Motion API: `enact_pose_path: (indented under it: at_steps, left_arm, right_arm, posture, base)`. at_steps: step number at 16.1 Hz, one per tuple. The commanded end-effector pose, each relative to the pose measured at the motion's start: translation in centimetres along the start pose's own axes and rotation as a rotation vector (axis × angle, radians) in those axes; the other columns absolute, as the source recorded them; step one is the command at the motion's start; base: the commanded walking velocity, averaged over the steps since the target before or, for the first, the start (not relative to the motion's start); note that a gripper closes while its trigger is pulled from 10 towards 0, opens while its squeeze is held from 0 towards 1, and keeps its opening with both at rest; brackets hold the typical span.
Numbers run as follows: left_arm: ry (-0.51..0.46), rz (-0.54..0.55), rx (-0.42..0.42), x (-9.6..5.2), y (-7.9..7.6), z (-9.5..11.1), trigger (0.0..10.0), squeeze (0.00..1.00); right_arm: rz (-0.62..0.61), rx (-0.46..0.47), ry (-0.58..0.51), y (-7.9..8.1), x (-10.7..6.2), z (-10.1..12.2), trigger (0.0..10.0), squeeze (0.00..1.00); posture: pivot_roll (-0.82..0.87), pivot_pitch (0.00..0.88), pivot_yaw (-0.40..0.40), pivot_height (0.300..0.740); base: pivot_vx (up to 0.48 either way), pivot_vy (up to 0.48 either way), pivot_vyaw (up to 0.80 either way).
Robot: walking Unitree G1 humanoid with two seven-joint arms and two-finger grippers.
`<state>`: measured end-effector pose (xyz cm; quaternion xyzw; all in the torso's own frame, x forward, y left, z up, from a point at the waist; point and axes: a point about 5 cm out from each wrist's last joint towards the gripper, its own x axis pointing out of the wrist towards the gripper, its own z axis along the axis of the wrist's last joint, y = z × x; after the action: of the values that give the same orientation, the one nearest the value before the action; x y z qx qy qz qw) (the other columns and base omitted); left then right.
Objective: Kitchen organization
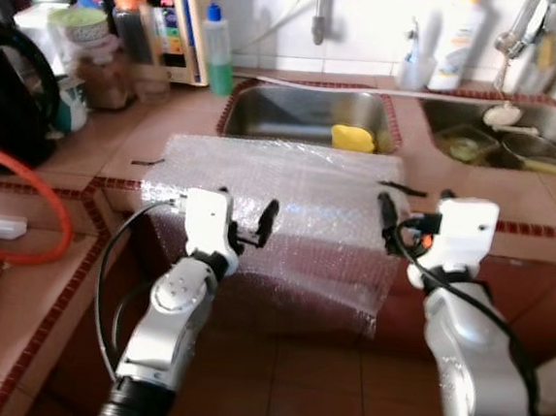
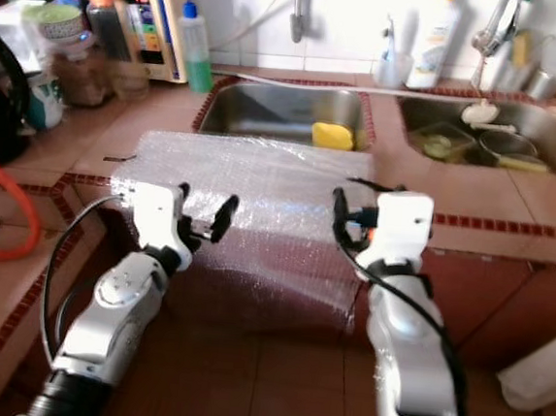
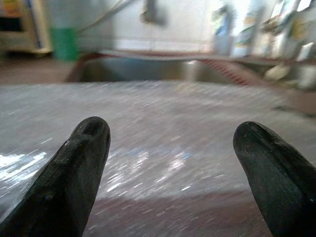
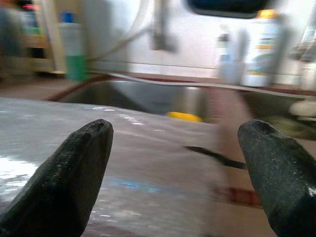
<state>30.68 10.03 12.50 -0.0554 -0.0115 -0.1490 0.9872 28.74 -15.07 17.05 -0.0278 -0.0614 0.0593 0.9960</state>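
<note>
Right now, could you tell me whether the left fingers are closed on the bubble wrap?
No, the left fingers stand wide apart above the bubble wrap, with nothing between them.

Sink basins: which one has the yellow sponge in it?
The left basin, directly behind the bubble wrap sheet; the yellow sponge sits at its near right. The right basin holds containers and a ladle instead.
</note>
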Motion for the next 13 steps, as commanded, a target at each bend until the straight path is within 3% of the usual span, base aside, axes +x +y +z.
enact_pose_path:
  at_steps: [1, 4, 13]
  left_arm:
    - [-0.017, -0.011, -0.007, 0.1, -0.1, 0.4, 10.0, 0.0]
    - [-0.009, -0.016, -0.008, 0.0, -0.2, 0.2, 10.0, 0.0]
    - [0.019, -0.037, -0.003, -0.2, -0.3, -0.6, 10.0, 0.0]
  right_arm:
    - [-0.01, -0.009, 0.004, -0.4, -0.1, -0.1, 10.0, 0.12]
    - [-0.013, -0.013, 0.02, -0.4, -0.2, -0.3, 10.0, 0.1]
    - [-0.022, -0.023, 0.049, -0.6, -0.6, -1.2, 10.0, 0.09]
  posture:
    - [-0.12, 0.0, 0.086, 0.74]
    - [-0.13, 0.0, 0.084, 0.74]
    - [-0.14, 0.0, 0.092, 0.74]
  base:
    - [0.0, -0.472, 0.0]
    - [0.0, -0.472, 0.0]
    - [0.0, -0.472, -0.73]
